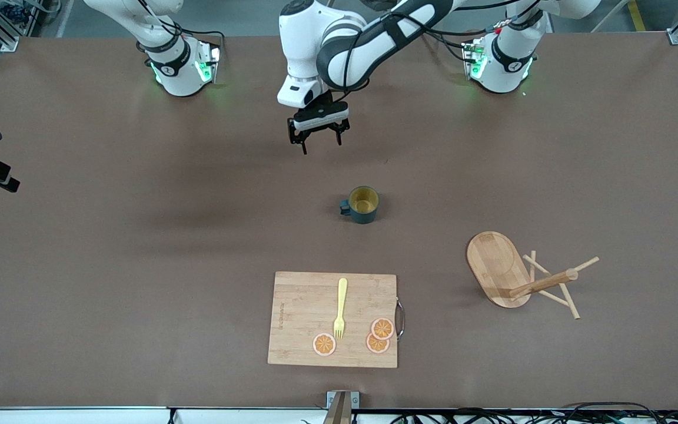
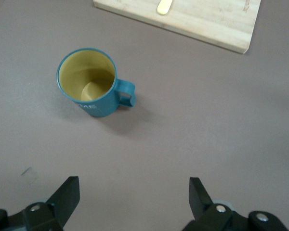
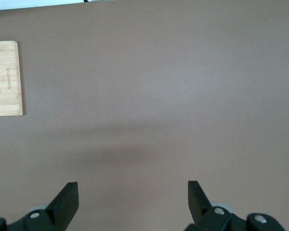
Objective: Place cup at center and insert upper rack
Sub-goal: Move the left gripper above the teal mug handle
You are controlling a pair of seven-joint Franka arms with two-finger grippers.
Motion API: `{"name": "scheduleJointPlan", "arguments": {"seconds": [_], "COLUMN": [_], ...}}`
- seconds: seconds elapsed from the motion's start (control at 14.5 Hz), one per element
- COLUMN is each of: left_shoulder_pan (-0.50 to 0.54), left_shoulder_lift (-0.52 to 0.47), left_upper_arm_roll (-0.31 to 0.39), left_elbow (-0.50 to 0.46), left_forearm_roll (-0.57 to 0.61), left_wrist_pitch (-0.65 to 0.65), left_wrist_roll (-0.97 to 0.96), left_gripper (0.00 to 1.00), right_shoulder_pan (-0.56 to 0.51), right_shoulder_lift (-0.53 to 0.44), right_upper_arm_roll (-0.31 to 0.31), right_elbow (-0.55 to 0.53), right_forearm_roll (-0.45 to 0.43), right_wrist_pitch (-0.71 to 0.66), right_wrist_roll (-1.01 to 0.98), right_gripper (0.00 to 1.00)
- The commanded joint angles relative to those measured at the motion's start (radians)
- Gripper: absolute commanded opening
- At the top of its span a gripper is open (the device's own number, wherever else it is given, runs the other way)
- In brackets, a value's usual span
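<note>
Cup (image 1: pixel 363 204) stands upright on the brown bench (image 1: pixel 139 265) at the centre of the front frame, teal outside and mustard yellow inside, its small handle turned toward the right arm's end. Above it in that frame, at upper centre, the left tool (image 1: pixel 317 136) hangs over bare bench with its fingers spread apart and nothing between them; the left wrist view shows the same cup (image 2: pixel 89 83) well clear of those fingertips (image 2: pixel 67 192). Right tool (image 3: pixel 133 195), seen at the far left edge of the front frame and in its own wrist view, is also spread wide and empty over bare bench while that arm waits. Upper rack (image 1: pixel 521 277) sits at the lower right of the front frame, toward the left arm's end, its oval base, post and crossing pegs showing. Wooden cutting board (image 1: pixel 303 306) lies at lower centre, carrying a yellow fork (image 1: pixel 341 309) and three orange slices (image 1: pixel 377 335).
</note>
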Motion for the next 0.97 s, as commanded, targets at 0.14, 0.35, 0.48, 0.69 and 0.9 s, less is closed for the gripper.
{"name": "scheduleJointPlan", "arguments": {"seconds": [0.14, 0.35, 0.48, 0.69, 0.9], "left_shoulder_pan": [-0.098, -0.262, -0.356, -0.445, -0.563], "left_shoulder_lift": [0.045, 0.047, 0.053, 0.078, 0.134], "left_upper_arm_roll": [0.041, 0.193, 0.296, 0.400, 0.531], "left_elbow": [0.018, 0.016, 0.016, 0.021, 0.056], "left_forearm_roll": [0.179, 0.208, 0.208, 0.213, 0.210], "left_wrist_pitch": [-0.021, -0.051, -0.059, -0.059, -0.073], "left_wrist_roll": [-0.202, -0.284, -0.285, -0.286, -0.287], "left_gripper": [1.00, 1.00, 1.00, 1.00, 1.00], "right_shoulder_pan": [-0.003, -0.003, -0.001, 0.002, 0.000], "right_shoulder_lift": [-0.094, -0.114, -0.117, -0.120, -0.116], "right_upper_arm_roll": [0.008, 0.008, 0.008, 0.009, 0.011], "right_elbow": [-0.111, -0.142, -0.162, -0.169, -0.159], "right_forearm_roll": [-0.026, -0.026, -0.026, -0.029, -0.027], "right_wrist_pitch": [0.056, 0.061, 0.061, 0.053, 0.050], "right_wrist_roll": [0.016, 0.017, 0.016, 0.017, 0.026], "right_gripper": [1.00, 1.00, 1.00, 1.00, 1.00]}}
